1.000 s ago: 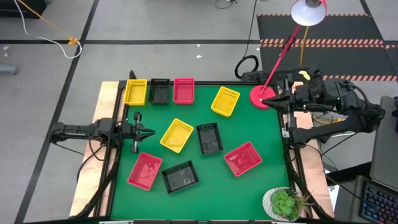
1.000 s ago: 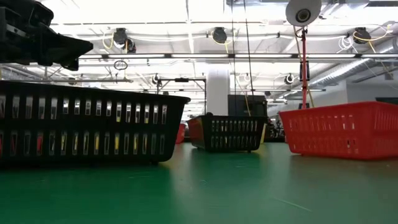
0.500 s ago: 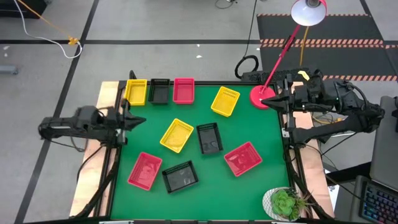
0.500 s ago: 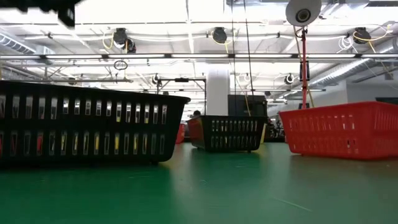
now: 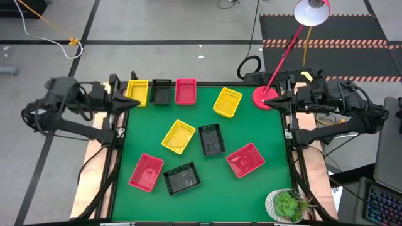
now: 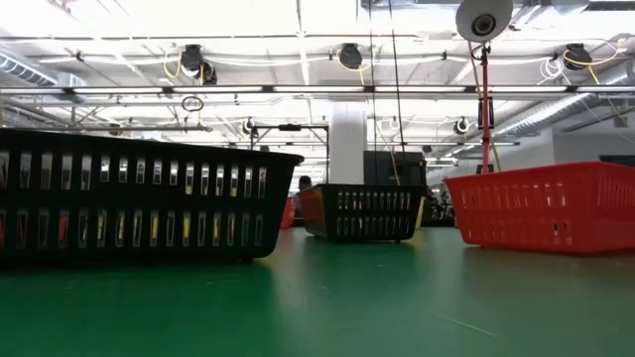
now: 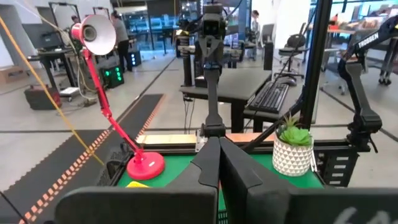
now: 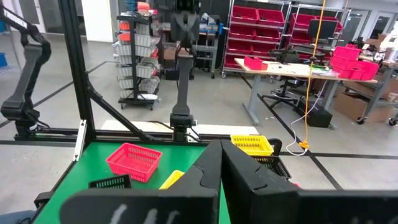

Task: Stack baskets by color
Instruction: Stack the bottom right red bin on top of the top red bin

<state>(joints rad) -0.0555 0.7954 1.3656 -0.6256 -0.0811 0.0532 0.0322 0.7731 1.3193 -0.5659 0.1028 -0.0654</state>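
Several baskets lie open side up on the green mat. A yellow basket, a black basket and a pink basket stand in a row at the far edge. Spread over the middle are two more yellow baskets, two black baskets and two pink baskets. My left gripper is shut and empty, held high and level over the table's far left edge. My right gripper is shut and empty, held high at the far right edge.
A red lamp base stands at the far right corner under my right gripper, its head beyond the table. A potted plant sits at the near right corner. Black frame posts line the table's sides.
My left gripper has risen from low over the mat's left side to high above the table's left edge, staying level. It has left the low view through the top. The right arm and all baskets have kept still.
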